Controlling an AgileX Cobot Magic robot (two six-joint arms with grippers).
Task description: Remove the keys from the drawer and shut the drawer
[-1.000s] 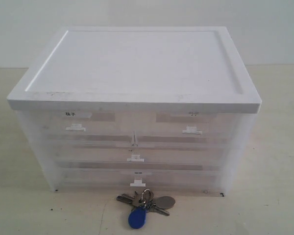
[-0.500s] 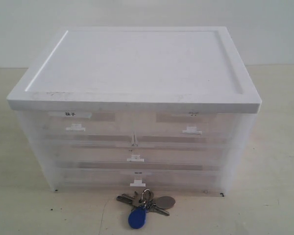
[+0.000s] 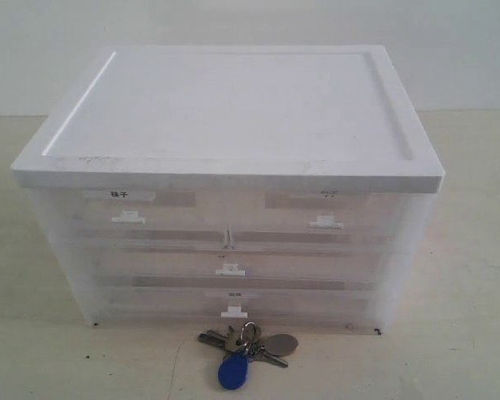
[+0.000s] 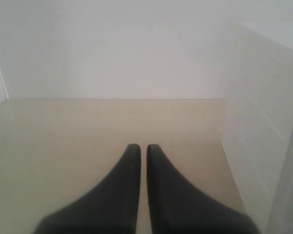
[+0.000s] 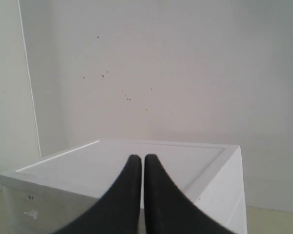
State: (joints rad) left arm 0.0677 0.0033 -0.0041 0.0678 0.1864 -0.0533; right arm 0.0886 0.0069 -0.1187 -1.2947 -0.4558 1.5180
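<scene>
Exterior view: you are looking at a translucent plastic cabinet point(image 3: 58, 242) with a flat white lid point(image 3: 233, 108), standing on the pale beige desk point(image 3: 467, 350) with its drawer fronts towards the camera.
Top row: the left half-width translucent drawer point(image 3: 125, 208) and the right half-width translucent drawer point(image 3: 325, 212) sit side by side, each with a small white handle, and both are flush.
Drawer: the full-width, shallow, translucent plastic drawer point(image 3: 230, 262) with a small white handle and no label lies under them. Its front is in line with the others, so it is closed.
Bottom drawer: the wide translucent drawer point(image 3: 150, 302) with a label above its handle is also flush.
Contents: brownish bands show through the fronts, but you cannot tell what any drawer holds.
Keys: the bunch of silver metal keys point(image 3: 248, 343) on a ring lies out on the desk, just in front of the bottom drawer's handle. Its blue oval fob point(image 3: 233, 372) is nearest the camera and its round grey tag point(image 3: 281, 344) is to the right.
Left tool: in the left wrist view, your left tool point(image 4: 143, 148) has its dark fingers pressed together with nothing between them. It is over bare desk, with the cabinet's side close by.
Right tool: your right tool point(image 5: 142, 158) is likewise pressed together and empty, with the white lid beyond its tips.
Change: compared with the exterior pictures half a second and a second ago, the keys and the cabinet lie exactly as they did.
</scene>
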